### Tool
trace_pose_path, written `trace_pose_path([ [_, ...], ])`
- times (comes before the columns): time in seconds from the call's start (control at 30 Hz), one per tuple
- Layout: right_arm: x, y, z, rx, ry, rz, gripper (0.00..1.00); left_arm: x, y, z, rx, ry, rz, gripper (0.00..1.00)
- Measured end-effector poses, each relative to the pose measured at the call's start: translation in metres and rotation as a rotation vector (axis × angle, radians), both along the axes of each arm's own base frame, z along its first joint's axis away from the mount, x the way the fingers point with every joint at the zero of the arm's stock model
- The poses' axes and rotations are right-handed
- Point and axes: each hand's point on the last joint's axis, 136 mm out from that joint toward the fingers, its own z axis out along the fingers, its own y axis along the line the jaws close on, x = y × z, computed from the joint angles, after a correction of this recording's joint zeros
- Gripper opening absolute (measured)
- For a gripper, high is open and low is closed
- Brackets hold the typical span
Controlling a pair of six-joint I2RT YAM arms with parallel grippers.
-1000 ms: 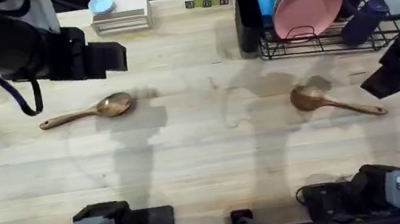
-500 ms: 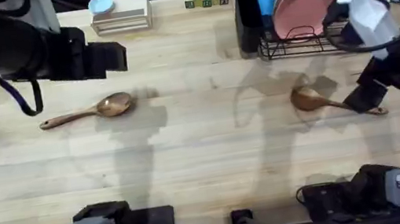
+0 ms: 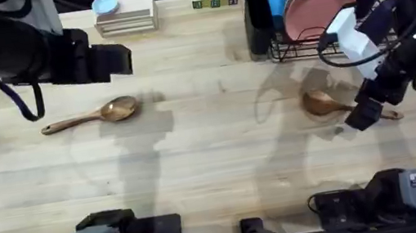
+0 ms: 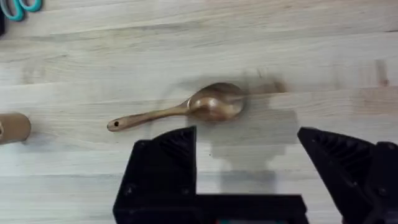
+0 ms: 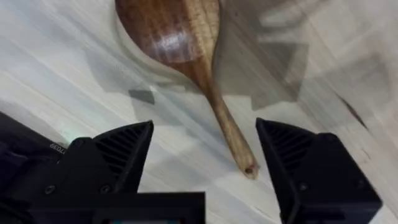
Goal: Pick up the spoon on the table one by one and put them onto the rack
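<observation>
- The right end effector (image 5: 205, 168) is hovering low over the near spoon (image 3: 323, 103), fingers (image 5: 118, 152) spread wide and straddling the slim handle — a stance that suits closing across the narrowest part of the wood.
- That spoon is lying flat on the bench (image 3: 216, 173), its bowl pointing toward the bench's middle and its handle running out under the arm; the rack (image 3: 329, 44) is standing just behind it, so the carry should be short.
- The rack is already crowded with plates, and the tall black holder (image 3: 256, 10) at its end looks like the likeliest slot for a spoon.
- The left end effector (image 4: 249, 168) is hanging wide open above the other spoon (image 3: 92, 115), which is resting on the bench's left side, well apart from the rack — probably waiting its turn, since the spoons go one by one.
- Neither spoon is lifted yet; the grasp on the right handle is, I judge, the step in hand.
- A flat, thin handle may slip or pivot if pinched too near its tip.
</observation>
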Motion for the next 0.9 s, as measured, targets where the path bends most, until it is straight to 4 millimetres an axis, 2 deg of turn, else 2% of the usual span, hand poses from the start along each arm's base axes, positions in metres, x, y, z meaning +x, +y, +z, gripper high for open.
trace_pose_path([
  [0.17,-0.001,0.000,-0.015,0.012,0.057,0.000,0.993,0.000,0.000,0.000,0.000,0.000,0.000,0.993],
  [0.27,0.000,-0.001,-0.015,0.014,0.063,0.001,0.983,0.000,0.000,0.000,0.000,0.001,0.000,0.993],
  [0.3,0.001,-0.001,-0.016,0.015,0.062,0.000,0.944,0.000,0.000,0.000,0.000,0.001,0.000,0.993],
  [0.37,0.009,-0.007,-0.018,-0.005,0.046,-0.002,0.615,0.000,0.000,0.000,0.000,0.002,0.000,0.993],
  [0.53,0.012,-0.010,-0.019,-0.018,0.038,0.002,0.434,0.000,0.000,0.000,0.000,0.002,0.000,0.993],
  [0.57,0.013,-0.009,-0.019,-0.022,0.037,0.008,0.253,0.000,0.000,0.000,0.000,0.002,0.000,0.993],
  [0.67,0.013,-0.005,-0.020,-0.028,0.046,0.032,0.164,-0.001,0.000,0.000,0.000,0.003,0.000,0.994],
  [0.7,0.012,0.005,-0.020,-0.024,0.060,0.070,0.054,-0.003,0.000,-0.002,0.000,0.014,0.000,0.994],
  [0.9,0.012,0.022,-0.020,-0.026,0.074,0.144,0.039,-0.004,0.000,-0.003,0.000,0.022,0.000,0.993],
])
